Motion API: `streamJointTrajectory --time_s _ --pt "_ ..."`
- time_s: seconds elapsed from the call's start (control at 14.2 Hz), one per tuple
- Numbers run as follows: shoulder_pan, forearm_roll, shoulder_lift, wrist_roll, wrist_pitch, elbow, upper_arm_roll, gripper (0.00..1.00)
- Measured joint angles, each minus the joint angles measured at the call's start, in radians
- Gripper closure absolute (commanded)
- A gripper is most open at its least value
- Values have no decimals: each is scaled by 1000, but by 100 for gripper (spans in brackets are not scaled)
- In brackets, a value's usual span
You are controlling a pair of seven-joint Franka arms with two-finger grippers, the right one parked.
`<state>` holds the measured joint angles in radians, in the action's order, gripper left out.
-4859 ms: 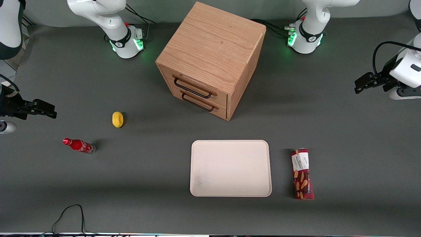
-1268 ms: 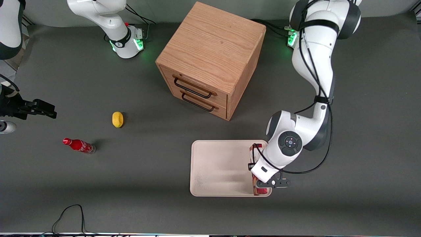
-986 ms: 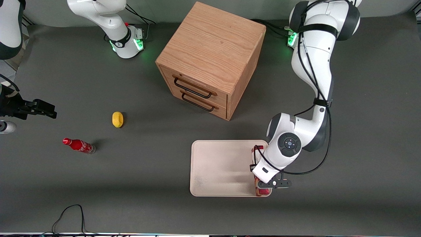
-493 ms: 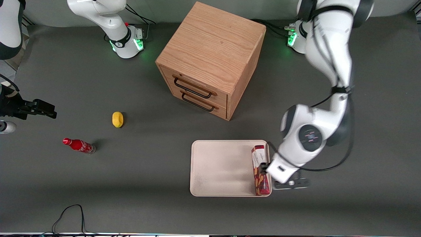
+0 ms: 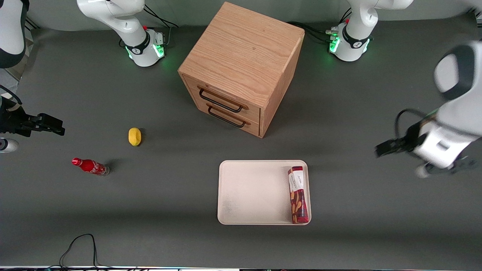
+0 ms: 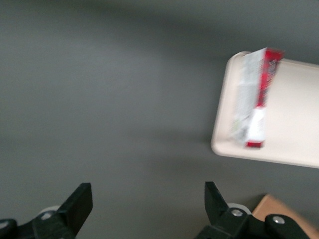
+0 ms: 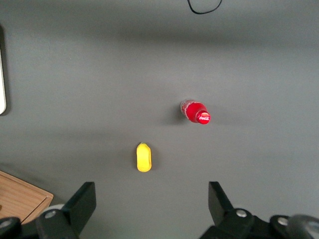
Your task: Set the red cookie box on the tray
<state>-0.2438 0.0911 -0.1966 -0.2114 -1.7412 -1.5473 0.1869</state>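
Observation:
The red cookie box (image 5: 298, 195) lies on the cream-white tray (image 5: 256, 192), along the tray's edge nearest the working arm's end of the table. The left wrist view shows the same box (image 6: 254, 97) resting on the tray (image 6: 294, 119). My left gripper (image 5: 386, 146) hangs above the bare table, well away from the tray toward the working arm's end, a little farther from the front camera than the box. In its wrist view the gripper (image 6: 147, 201) is open, with only grey table between the fingers (image 6: 79, 204).
A wooden two-drawer cabinet (image 5: 241, 67) stands farther from the front camera than the tray. A yellow lemon-like object (image 5: 134, 136) and a small red soda bottle (image 5: 90, 166) lie toward the parked arm's end. A black cable (image 5: 81, 244) loops near the front edge.
My left gripper let go of the cookie box, which stays on the tray, and the arm has swung up and away toward its end of the table.

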Motion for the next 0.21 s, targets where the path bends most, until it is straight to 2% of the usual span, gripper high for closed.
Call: streamJointTrajectory --time_s 0.21 --pt "31 -40 149 53 63 -111 -1 0"
